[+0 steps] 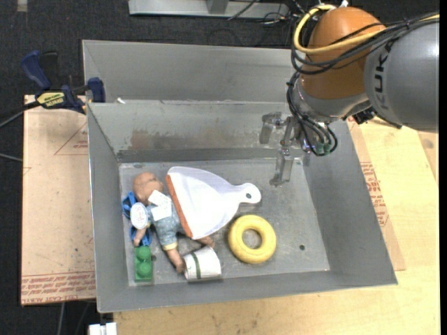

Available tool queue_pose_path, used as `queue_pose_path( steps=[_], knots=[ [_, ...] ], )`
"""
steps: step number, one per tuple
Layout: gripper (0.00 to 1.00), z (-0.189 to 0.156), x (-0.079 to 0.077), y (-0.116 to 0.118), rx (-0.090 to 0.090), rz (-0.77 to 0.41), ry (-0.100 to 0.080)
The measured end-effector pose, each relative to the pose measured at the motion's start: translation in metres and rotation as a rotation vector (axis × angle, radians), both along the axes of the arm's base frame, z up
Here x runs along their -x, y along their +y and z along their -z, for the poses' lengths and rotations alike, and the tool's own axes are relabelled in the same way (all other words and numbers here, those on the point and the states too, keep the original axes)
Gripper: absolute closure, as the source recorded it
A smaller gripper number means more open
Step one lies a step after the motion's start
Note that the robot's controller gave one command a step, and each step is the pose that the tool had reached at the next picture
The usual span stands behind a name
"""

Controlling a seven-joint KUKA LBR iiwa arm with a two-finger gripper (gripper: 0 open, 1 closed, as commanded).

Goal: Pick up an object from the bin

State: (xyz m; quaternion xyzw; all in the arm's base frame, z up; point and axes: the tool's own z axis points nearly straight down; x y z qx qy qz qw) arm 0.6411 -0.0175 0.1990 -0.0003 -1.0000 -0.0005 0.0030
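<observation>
While the gripper [281,176] is hanging over bare metal floor at about 1 o'clock in the grey bin [307,218], I honestly can't tell whether the claw is apart or together. The closest thing to it is the one white plastic dustpan [206,202] with an orange lip. It's lying flat just off centre, its long axis running 9 to 3 and its rounded handle pointing at 3 o'clock, near the gripper but not touching it. One smooth yellow ring [253,239] is sitting at 4 o'clock, just beside that handle. One baby doll [166,225] is lying at 9 o'clock, one knobbly green toy block [143,264] at 8, and one small white cylinder [202,264] at 7.
</observation>
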Motion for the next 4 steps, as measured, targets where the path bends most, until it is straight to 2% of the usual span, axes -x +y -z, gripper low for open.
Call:
queue_pose_path(
  steps=[1, 2, 3, 4],
  knots=[
    [0.0, -0.005, -0.001, 0.0, 0.0, 0.0, -0.008],
    [0.0, 0.049, 0.021, 0.008, 0.0, -0.019, -0.01],
    [0.0, 0.107, 0.021, 0.028, -0.001, -0.028, -0.012],
    [1.0, 0.129, 0.033, 0.03, -0.001, -0.022, -0.012]
  ],
)
